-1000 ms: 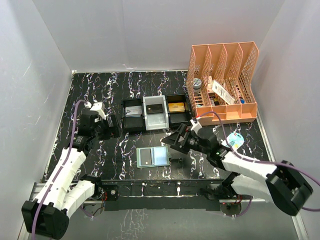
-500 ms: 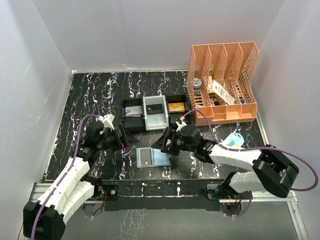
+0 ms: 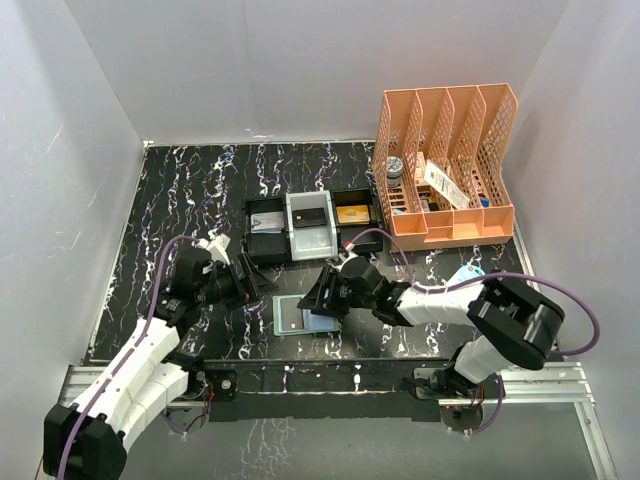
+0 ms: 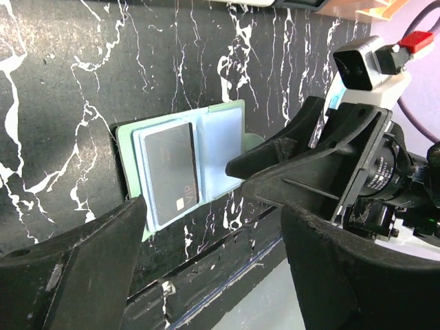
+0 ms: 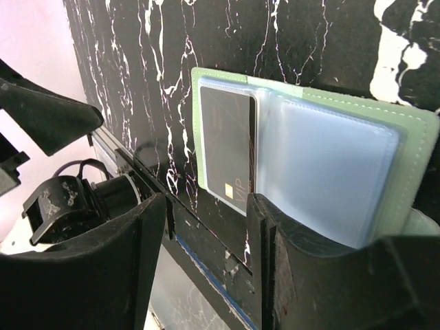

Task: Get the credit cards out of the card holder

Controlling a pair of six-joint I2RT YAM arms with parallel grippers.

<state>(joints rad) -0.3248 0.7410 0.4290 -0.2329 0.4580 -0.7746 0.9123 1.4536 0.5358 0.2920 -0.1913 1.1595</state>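
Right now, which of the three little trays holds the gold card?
The black tray at the right end, beside the orange rack. The white middle tray holds a dark card; the left black tray a pale one.

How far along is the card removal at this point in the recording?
Done: the card holder lies open flat. In hand: both grippers are open and low, the right gripper over the holder's right half, the left gripper near its left edge; neither holds anything. Left: a dark card sits in the pocket nearer the left arm. The trays behind each hold a card-like item; their origin is unclear.
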